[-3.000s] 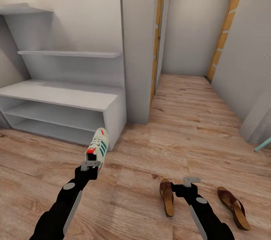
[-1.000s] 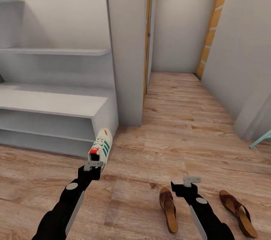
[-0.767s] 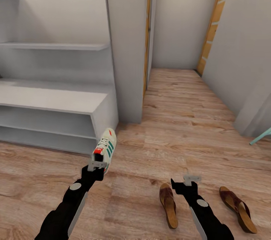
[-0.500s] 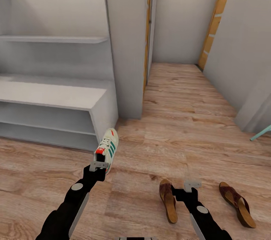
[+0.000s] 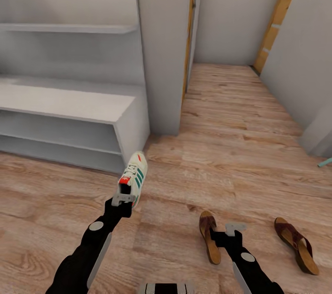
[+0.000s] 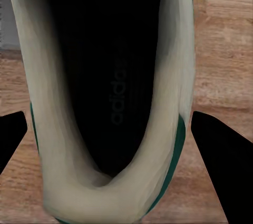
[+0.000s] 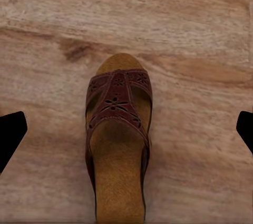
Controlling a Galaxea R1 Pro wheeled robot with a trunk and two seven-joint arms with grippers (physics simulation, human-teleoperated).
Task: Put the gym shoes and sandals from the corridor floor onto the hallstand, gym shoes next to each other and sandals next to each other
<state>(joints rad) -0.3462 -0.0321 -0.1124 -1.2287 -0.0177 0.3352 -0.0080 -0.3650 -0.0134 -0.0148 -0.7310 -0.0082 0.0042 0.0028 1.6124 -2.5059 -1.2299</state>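
My left gripper [image 5: 123, 199] is shut on the heel of a white gym shoe [image 5: 133, 176] with green stripes and a red tongue patch, held off the corridor floor [image 5: 230, 146] just in front of the hallstand's [image 5: 69, 100] right end. In the left wrist view the shoe's dark opening [image 6: 105, 76] lies between the fingers. My right gripper [image 5: 235, 228] is open, right beside one brown sandal [image 5: 210, 237]. In the right wrist view that sandal [image 7: 118, 145] lies on the floor between the spread fingertips [image 7: 13, 132]. The other sandal [image 5: 297, 245] lies farther right.
A grey wall pillar [image 5: 163, 54] stands at the hallstand's right end. Beyond it the corridor runs back between orange door frames [image 5: 276, 22]. A teal object [image 5: 325, 162] pokes in at the right edge. An upper shelf [image 5: 69, 28] hangs above the bench top.
The head camera has tilted down and shifted, so the wall lettering has left the picture. The gym shoe stays in my left gripper. My right gripper has come a little closer to the near sandal.
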